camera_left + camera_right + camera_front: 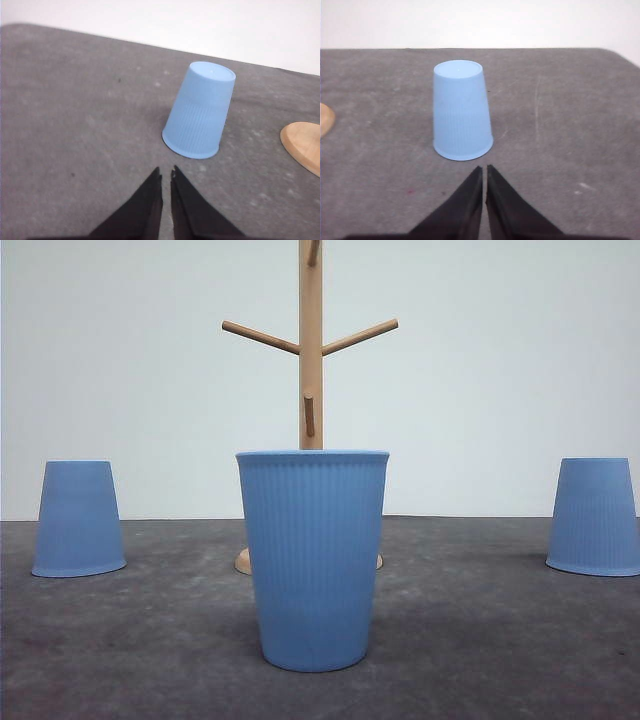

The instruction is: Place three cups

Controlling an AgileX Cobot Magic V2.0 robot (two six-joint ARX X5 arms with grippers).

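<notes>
A dark grey table [480,640] carries a wooden peg stand [311,350] at the back centre, with an upright light-blue cup [313,560] in front of it. Two more cups stand upside down, well apart: the left cup [79,520] and the right cup [594,517]. The left gripper [166,172] and right gripper [484,169] each hover near their inverted cup, fingers nearly together, holding nothing.
</notes>
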